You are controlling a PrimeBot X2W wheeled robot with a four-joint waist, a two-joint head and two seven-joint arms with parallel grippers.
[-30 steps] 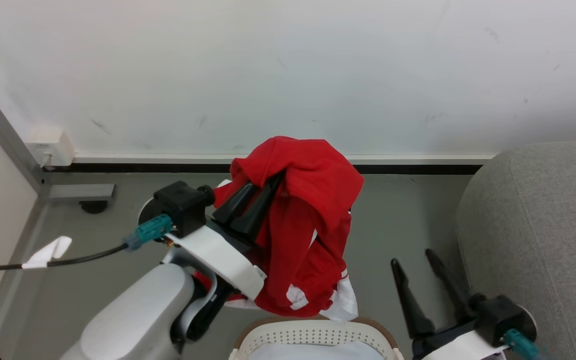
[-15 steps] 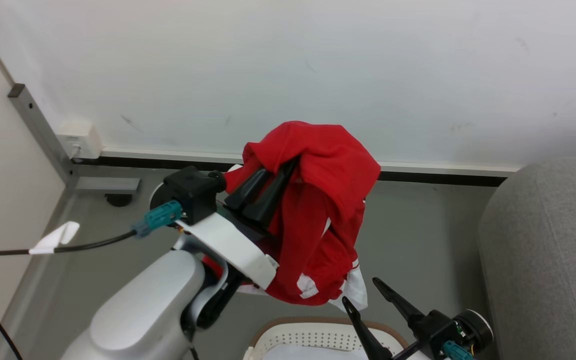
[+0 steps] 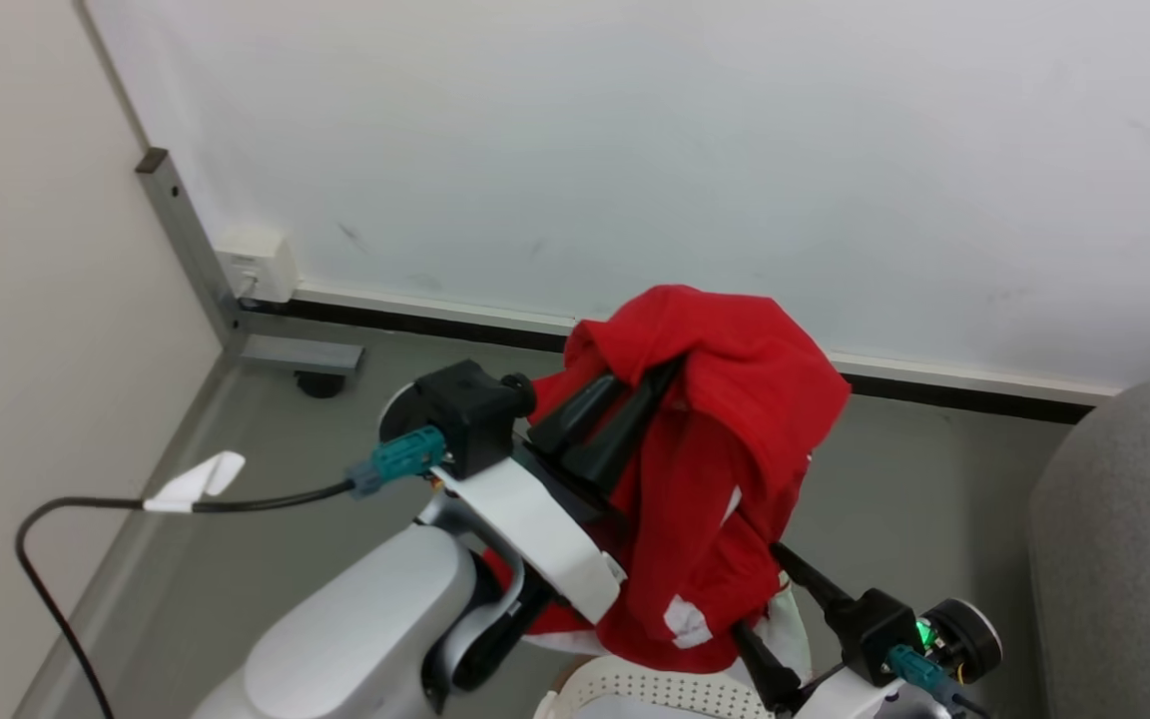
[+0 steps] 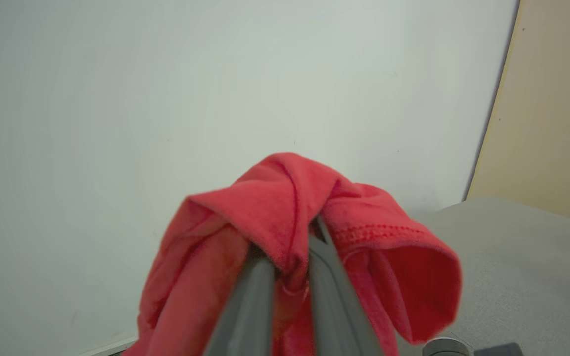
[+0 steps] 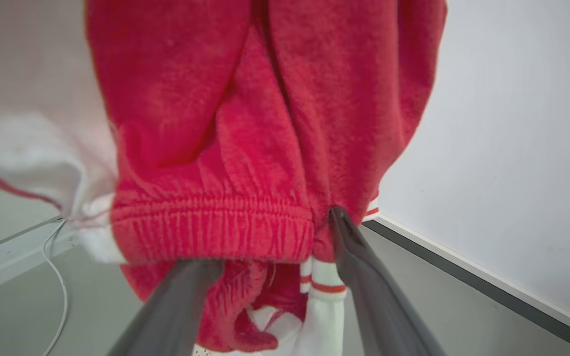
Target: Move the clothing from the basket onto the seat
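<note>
Because the red sports garment (image 3: 725,419) hangs in loose folds from a single bunch, it reads as soft, light and wholly limp (nothing in it holds a shape of its own). It is in the air above the laundry basket (image 3: 635,684), with its lowest white-trimmed edge near the tan rim. The grey sofa (image 3: 1124,559) stands well apart, at the right edge of the head view.

The left gripper (image 3: 647,371) has its jaws pressed together on a thick fold at the top of the garment. In the left wrist view, red cloth is wedged between the two dark fingers and drapes over both sides. This looks like a secure hold, since knit of this kind is grippy rather than slick, though a pinch on one fold lets the rest swing and trail.

The right gripper (image 3: 757,589) is at the garment's lower end with its jaws spread wide. In the right wrist view, the gathered elastic band (image 5: 211,227) lies across the gap at the fingertips, and the jaws are not clamped on it.

That band is probably the best second hold: it is doubled and ribbed, and thicker than the plain cloth. Closing there would lift the hanging tail clear of the basket rim. The garment could then travel spread between two points and land flat on the sofa, not in a heap.
</note>
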